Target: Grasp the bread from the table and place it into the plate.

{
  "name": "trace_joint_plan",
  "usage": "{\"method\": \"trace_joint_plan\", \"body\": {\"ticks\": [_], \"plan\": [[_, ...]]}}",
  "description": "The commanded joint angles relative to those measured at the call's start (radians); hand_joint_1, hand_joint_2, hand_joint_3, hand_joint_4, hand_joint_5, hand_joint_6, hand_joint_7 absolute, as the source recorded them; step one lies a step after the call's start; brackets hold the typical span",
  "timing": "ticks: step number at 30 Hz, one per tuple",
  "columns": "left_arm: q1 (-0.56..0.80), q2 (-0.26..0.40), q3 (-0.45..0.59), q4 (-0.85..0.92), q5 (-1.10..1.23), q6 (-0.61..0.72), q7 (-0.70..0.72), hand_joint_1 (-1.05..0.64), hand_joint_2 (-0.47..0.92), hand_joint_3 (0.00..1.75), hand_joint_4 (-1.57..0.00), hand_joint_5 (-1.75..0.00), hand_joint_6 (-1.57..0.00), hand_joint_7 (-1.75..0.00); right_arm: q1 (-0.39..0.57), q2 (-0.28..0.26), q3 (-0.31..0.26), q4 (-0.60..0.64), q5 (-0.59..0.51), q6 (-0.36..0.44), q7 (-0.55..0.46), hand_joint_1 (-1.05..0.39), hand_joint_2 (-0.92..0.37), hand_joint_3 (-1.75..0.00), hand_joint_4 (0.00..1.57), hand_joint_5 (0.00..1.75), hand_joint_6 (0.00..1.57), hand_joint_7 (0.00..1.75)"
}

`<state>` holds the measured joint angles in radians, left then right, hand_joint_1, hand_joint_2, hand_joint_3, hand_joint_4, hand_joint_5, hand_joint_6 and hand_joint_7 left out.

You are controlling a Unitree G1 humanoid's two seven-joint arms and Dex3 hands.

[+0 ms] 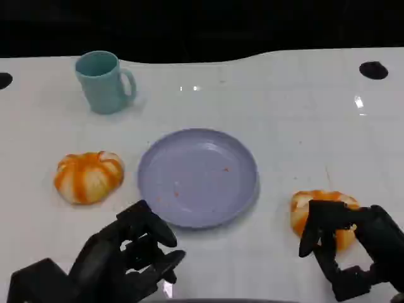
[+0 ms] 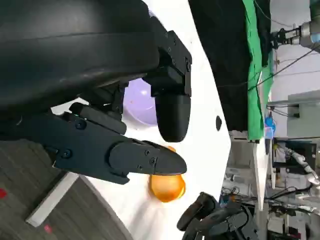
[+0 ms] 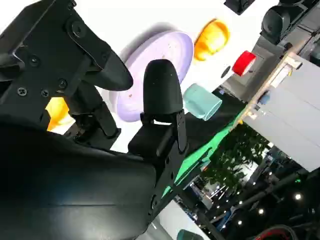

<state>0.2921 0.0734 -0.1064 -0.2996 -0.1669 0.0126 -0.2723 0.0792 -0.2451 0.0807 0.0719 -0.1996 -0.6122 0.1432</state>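
Two orange-and-white bread rolls lie on the white table. One bread (image 1: 88,177) is left of the lilac plate (image 1: 208,142), apart from both hands. The other bread (image 1: 319,208) lies right of the plate, and my right hand (image 1: 353,246) reaches over its near side with fingers nearly closed above it; the roll still rests on the table. In the right wrist view this bread (image 3: 57,112) shows between the fingers (image 3: 160,90), with the plate (image 3: 165,50) beyond. My left hand (image 1: 126,255) hovers near the plate's front edge, fingers apart, holding nothing.
A teal cup (image 1: 104,82) stands at the back left, beyond the plate. The table's far edge runs along a dark background. In the left wrist view the plate (image 2: 137,102), the right bread (image 2: 167,187) and my right hand (image 2: 215,220) appear past the fingers.
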Motion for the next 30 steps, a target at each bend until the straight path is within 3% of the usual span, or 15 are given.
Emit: {"method": "trace_joint_plan", "body": {"ticks": [1, 25, 30], "plan": [[-0.002, 0.01, 0.011, 0.004, -0.007, -0.005, -0.003, -0.5, 0.92, 0.23, -0.62, -1.75, -0.43, -1.72, -0.006, -0.008, -0.008, -0.005, -0.002, -0.011, -0.01, -0.02, -0.16, -1.62, 0.99, 1.75, 0.86, 1.48], [-0.005, 0.013, 0.011, 0.009, -0.003, -0.013, -0.005, -0.51, 0.92, 0.23, -0.63, -1.75, -0.42, -1.73, -0.01, -0.008, -0.007, 0.0, -0.002, -0.013, -0.012, 0.0, -0.16, -1.59, 0.98, 1.75, 0.87, 1.45], [-0.004, 0.013, 0.012, 0.004, -0.004, -0.003, -0.002, -0.5, 0.92, 0.23, -0.62, -1.75, -0.42, -1.73, -0.003, -0.004, -0.01, -0.016, 0.015, -0.002, -0.008, 0.04, -0.18, -1.53, 0.93, 1.74, 0.84, 1.35]]}}
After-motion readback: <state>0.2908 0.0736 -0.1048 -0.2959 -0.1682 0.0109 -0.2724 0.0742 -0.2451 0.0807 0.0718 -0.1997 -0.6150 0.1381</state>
